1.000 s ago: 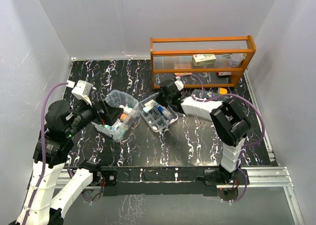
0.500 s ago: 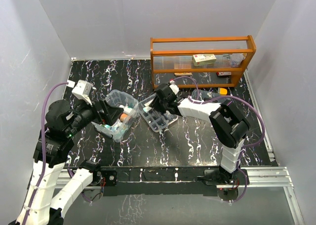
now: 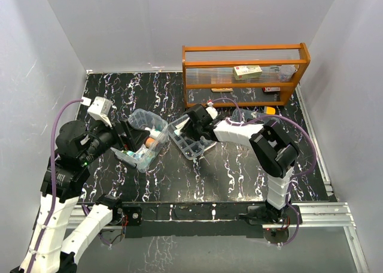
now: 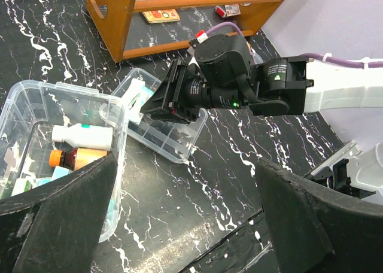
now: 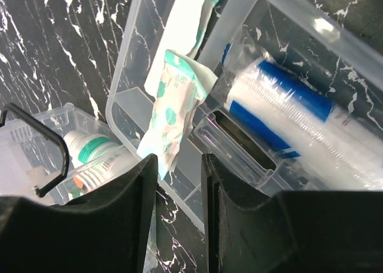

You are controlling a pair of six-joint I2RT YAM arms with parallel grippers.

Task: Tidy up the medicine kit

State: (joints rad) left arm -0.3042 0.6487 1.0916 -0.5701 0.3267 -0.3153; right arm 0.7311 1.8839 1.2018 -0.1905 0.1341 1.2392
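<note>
The clear kit box (image 3: 139,118) lies left of centre and holds a white bottle (image 4: 81,136) and an orange-capped bottle (image 4: 78,158). The divided insert tray (image 3: 194,148) sits just right of it. My left gripper (image 3: 128,138) is open and empty beside the box, with its jaws wide apart in the left wrist view (image 4: 185,165). My right gripper (image 3: 190,124) hovers over the tray's left end. Its jaws (image 5: 179,162) stand slightly apart. A white and green packet (image 5: 173,108) stands in a tray compartment, its lower tip at the left finger. A blue and white wrapped roll (image 5: 281,114) lies in the tray.
The orange wooden rack (image 3: 245,51) stands at the back right with a small carton (image 3: 248,71) on its shelf. Small items lie under it and in front of it (image 3: 270,89). An orange and yellow thing (image 3: 269,110) sits near the right arm.
My right gripper has moved lower over the insert tray. The left arm and the box have not moved.
</note>
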